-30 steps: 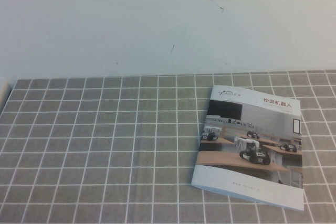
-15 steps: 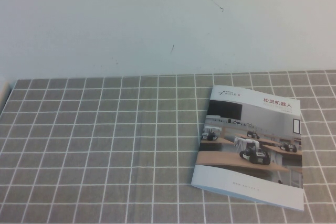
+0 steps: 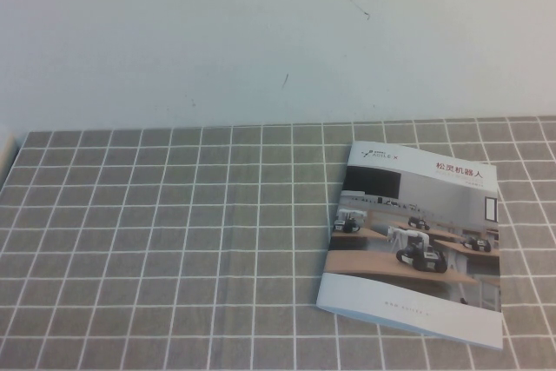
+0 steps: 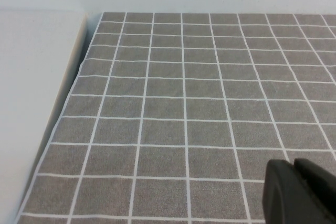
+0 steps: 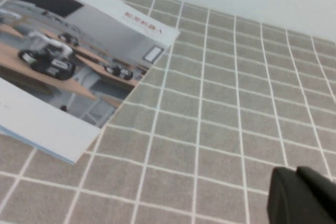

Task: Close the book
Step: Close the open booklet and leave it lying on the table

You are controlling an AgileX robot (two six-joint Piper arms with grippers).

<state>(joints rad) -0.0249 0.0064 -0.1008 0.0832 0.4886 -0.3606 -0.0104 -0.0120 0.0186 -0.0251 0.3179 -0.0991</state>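
The book (image 3: pixel 414 241) lies shut and flat on the grey checked cloth at the right side of the table, cover up, showing red characters and a photo of small robots. The right wrist view shows the same book (image 5: pixel 73 61) off to one side. My right gripper (image 5: pixel 296 179) is shut, its black fingers pressed together over bare cloth, apart from the book. In the left wrist view my left gripper (image 4: pixel 293 169) is shut too, hovering over bare cloth near the table's left edge. Neither gripper appears in the high view.
The grey cloth with white grid lines (image 3: pixel 174 241) covers the table. A white wall (image 3: pixel 261 32) rises behind it. A white surface (image 4: pixel 31 103) borders the cloth's left edge.
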